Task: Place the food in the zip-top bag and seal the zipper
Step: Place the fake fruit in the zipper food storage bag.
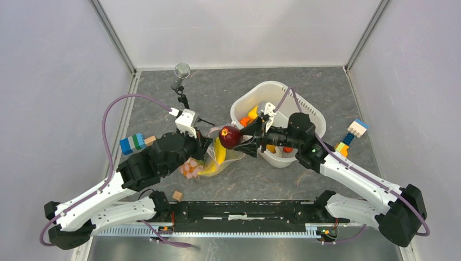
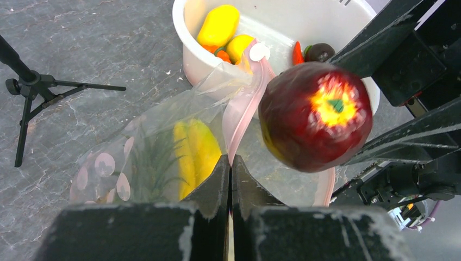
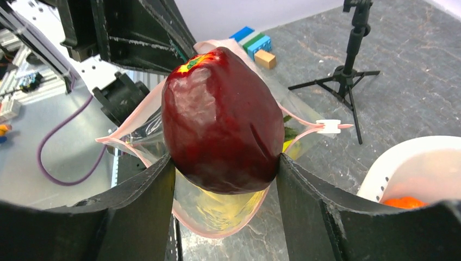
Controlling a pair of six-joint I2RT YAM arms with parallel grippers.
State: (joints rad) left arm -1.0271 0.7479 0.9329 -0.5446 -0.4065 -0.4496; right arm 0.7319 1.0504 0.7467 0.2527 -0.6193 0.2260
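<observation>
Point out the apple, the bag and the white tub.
apple (image 3: 220,119), right wrist view, middle of its dark red skin.
bag (image 2: 108,163), left wrist view, its clear dotted side.
white tub (image 2: 282,24), left wrist view, bare inner wall.

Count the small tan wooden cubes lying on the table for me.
2. One tan cube sits beside the blue-and-green block stack on the left. The other cube lies alone near the front rail. More may be hidden from view.
</observation>
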